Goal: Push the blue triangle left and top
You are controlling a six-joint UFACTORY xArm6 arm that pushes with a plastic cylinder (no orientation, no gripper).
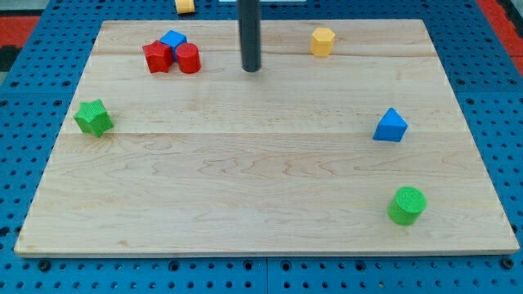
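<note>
The blue triangle [391,126] lies on the wooden board [261,188] at the view's right, about mid-height. My tip [250,69] is near the view's top, a little left of centre, far up and left of the blue triangle and touching no block.
A red block [157,56], a blue block [172,39] and a red cylinder [188,59] cluster at the top left. A yellow hexagonal block [323,41] is at the top right, a green star block [94,118] at the left, a green cylinder [407,205] at the lower right. Another yellow block [185,6] lies beyond the board's top edge.
</note>
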